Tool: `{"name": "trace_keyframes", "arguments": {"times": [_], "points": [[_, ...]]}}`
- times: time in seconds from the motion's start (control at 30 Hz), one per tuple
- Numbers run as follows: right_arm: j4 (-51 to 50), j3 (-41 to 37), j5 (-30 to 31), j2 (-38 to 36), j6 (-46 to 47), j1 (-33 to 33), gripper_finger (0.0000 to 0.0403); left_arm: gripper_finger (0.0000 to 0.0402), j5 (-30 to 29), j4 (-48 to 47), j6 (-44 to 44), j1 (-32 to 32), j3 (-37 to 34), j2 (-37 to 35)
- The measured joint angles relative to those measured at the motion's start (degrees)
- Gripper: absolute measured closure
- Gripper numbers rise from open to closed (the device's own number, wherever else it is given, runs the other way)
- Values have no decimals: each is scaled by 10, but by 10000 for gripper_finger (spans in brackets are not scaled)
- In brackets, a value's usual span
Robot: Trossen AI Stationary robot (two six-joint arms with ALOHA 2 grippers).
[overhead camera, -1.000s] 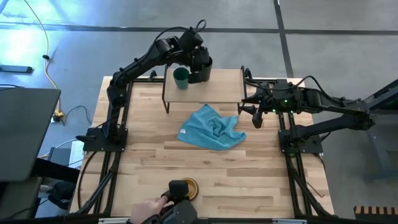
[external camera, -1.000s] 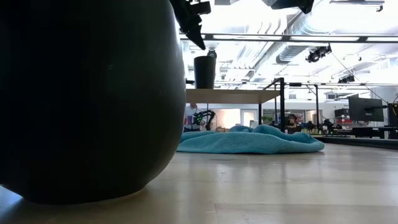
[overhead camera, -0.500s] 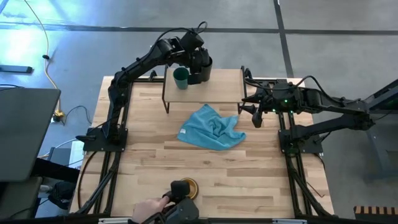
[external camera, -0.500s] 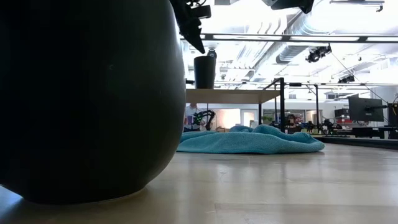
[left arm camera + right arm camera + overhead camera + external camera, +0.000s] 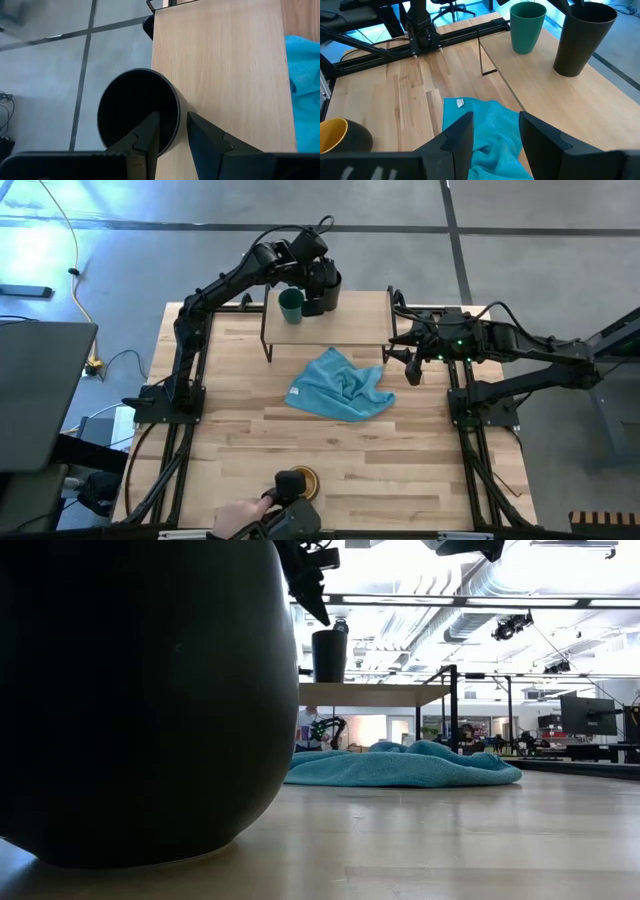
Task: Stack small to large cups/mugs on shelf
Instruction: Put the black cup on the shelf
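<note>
The black cup (image 5: 137, 107) stands upright on the shelf (image 5: 225, 60), near the middle of its far edge. The small teal cup (image 5: 291, 305) stands on the shelf just left of it; both show in the right wrist view, teal (image 5: 527, 27) and black (image 5: 582, 40). My left gripper (image 5: 172, 116) is open over the black cup's rim, one finger over the hollow and one outside. In the low view its fingertip (image 5: 325, 615) is just above the cup (image 5: 329, 655). The dark mug with the yellow inside (image 5: 300, 480) stands at the table's near edge. My right gripper (image 5: 410, 370) is open and empty, right of the shelf.
A crumpled blue cloth (image 5: 340, 385) lies on the table in front of the shelf. A person's hand (image 5: 240, 515) is at the mug by the near edge. The mug fills the left of the low view (image 5: 140, 700). Bare tabletop (image 5: 420, 470) lies at the near right.
</note>
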Motion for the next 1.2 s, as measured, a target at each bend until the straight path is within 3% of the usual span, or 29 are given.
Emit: {"name": "trace_keyframes", "arguments": {"times": [0.93,1.2], "points": [[0,0,0,0,2,0,253,314,-6,-16,-4,0,0,15],[-9,0,0,0,4,0,253,314,-10,24,-4,-4,0,20]]}}
